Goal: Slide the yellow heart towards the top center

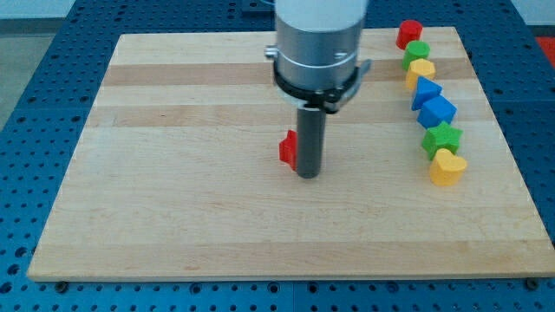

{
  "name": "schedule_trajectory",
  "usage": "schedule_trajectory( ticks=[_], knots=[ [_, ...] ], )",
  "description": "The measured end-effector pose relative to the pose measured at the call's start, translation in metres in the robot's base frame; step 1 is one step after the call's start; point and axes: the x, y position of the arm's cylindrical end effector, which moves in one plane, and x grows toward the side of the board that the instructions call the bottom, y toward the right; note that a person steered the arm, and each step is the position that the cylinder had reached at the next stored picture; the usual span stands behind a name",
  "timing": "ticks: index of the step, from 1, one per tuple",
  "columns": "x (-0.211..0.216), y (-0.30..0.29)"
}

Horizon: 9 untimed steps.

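The yellow heart (447, 167) lies near the board's right edge, at the bottom of a column of blocks. My tip (308, 174) stands near the board's middle, far to the left of the heart. A red block (288, 149) sits right against the rod's left side, partly hidden by it; its shape is unclear.
Above the yellow heart, in a column going up the right side: a green star (441, 139), a blue block (437, 110), a blue triangle (425, 89), a yellow block (421, 71), a green block (415, 53) and a red block (408, 33). The wooden board (173, 173) ends just right of them.
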Motion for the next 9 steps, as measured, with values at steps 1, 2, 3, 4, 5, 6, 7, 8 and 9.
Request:
schedule_trajectory(
  ticks=[1,2,3,4,5,6,7,8,9],
  knots=[
    [-0.019,-0.015],
    [-0.039,-0.016],
    [-0.041,-0.016],
    [-0.002,-0.002],
    [0.035,0.05],
    [0.043,0.124],
    [0.044,0.195],
    [0.04,0.233],
    [0.035,0.229]
  ],
)
